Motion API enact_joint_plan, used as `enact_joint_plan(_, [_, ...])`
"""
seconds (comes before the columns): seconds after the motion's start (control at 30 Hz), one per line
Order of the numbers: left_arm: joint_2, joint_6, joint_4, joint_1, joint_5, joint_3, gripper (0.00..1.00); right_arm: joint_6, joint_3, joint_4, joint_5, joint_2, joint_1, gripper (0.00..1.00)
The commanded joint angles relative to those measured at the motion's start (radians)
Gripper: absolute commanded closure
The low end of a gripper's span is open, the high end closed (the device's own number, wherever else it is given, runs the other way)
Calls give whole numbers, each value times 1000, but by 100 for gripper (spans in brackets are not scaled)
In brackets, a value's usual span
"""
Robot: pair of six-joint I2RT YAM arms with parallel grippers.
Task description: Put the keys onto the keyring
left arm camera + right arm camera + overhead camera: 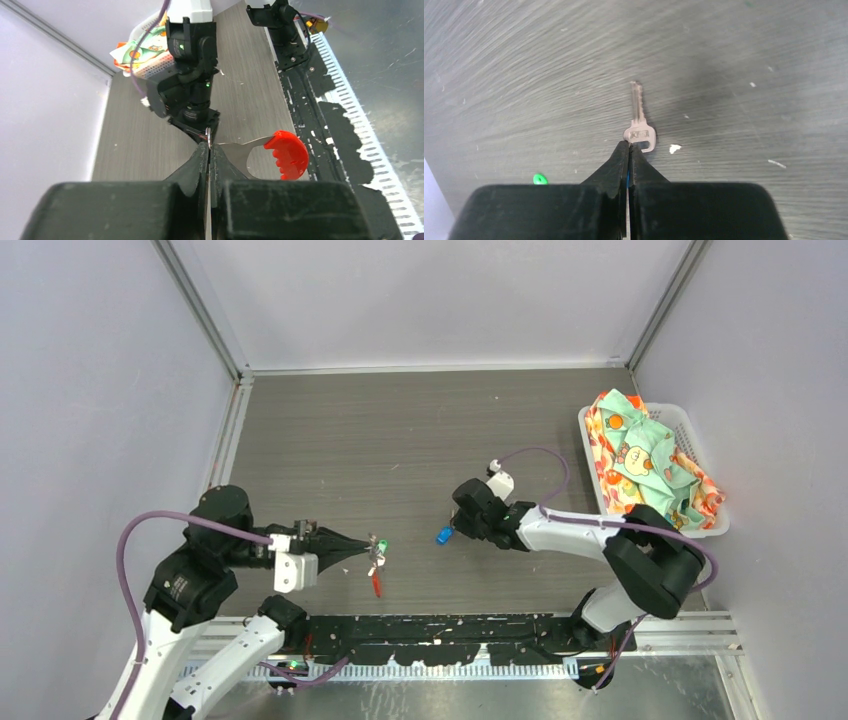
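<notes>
The left hand [368, 552] clamps the keyring [286, 154], loop dangling free, so the right hand [629, 148], close to a key [639, 133], can probably thread it.

A white slatted plastic basket [689, 423] sits at the right edge of the grey wood-grain tabletop [400, 430], filled with crumpled cloth [645, 465] printed in green, orange and yellow. A black perforated rail [450, 635] runs along the near edge.
</notes>
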Motion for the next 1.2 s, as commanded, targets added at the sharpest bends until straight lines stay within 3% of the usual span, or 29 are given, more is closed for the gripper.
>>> enact_joint_plan(0.0, [9, -131, 50, -2, 23, 7, 100, -392, 50, 114, -13, -128, 3, 99])
enact_joint_plan(0.17, [-12, -287, 191, -2, 47, -55, 100, -785, 85, 126, -264, -283, 5, 99])
enact_joint_plan(0.43, [32, -372, 198, -3, 123, -29, 100, -1228, 140, 84, -750, -586, 10, 99])
enact_joint_plan(0.7, [71, -420, 202, -2, 244, -3, 100, -1356, 355, 7, -1085, -545, 20, 99])
enact_joint_plan(1.17, [94, -440, 204, -3, 346, 19, 100, -1451, 589, -70, -1299, -402, 83, 99])
